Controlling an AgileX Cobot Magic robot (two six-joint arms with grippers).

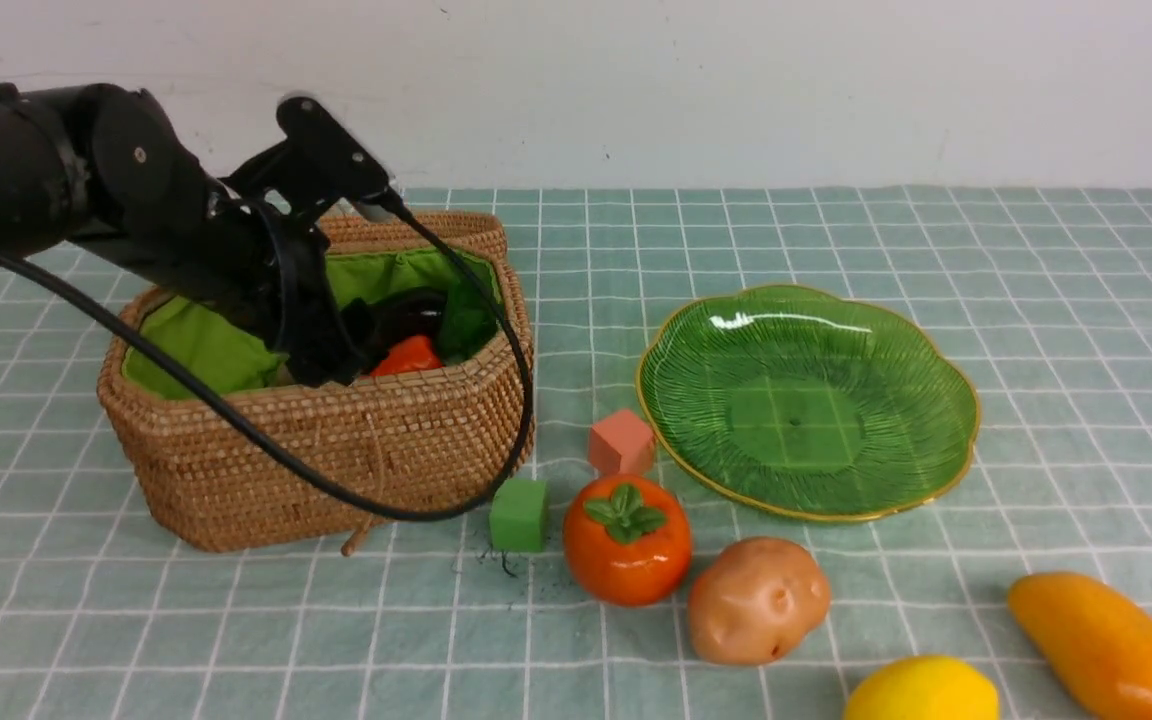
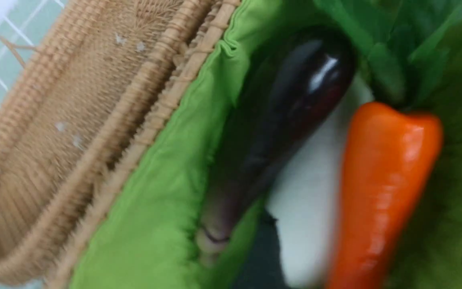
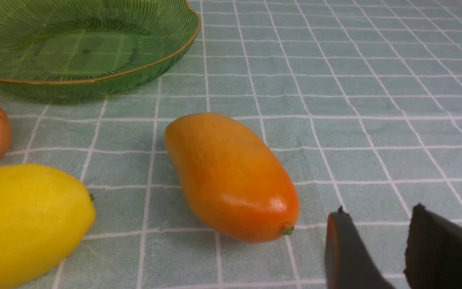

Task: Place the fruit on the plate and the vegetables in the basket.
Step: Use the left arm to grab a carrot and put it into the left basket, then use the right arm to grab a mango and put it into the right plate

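Your stock on the checked cloth [image 1: 1036,280], largest first:

- Basket [image 1: 336,450]: woven tan wicker, green lining, centre-left of the front view. Your left arm [image 1: 136,210] reaches into it from the upper left, and its black cable [image 1: 386,505] loops down over the front wall. The left gripper [image 1: 336,355] sits inside. Its wrist view is blurred, but the jaws are wide apart.
- Plate [image 1: 806,400]: ribbed green glass with a gold rim, right of centre, nothing on it.
- Mango [image 1: 1106,645]: orange-yellow, lower right. Its long axis runs from upper left to lower right.
- Potato [image 1: 756,600]: tan-brown, lower centre, just in front of the plate.
- Persimmon [image 1: 626,540]: orange, leafy cap upward, just left of the potato.
- Lemon [image 1: 921,690]: yellow, cut off by the bottom edge, between potato and mango.
- In the basket, lying side by side lengthwise: eggplant [image 2: 295,120], dark purple and against the lining; white radish [image 2: 311,192]; and carrot [image 2: 383,188], red-orange.
- Salmon cube [image 1: 622,442] at the plate's left rim and green cube [image 1: 519,514] by the basket's front corner. Both crowd the persimmon.
- Right gripper [image 3: 387,261]: jaws apart and holding nothing, near the mango's stem tip in its wrist view.
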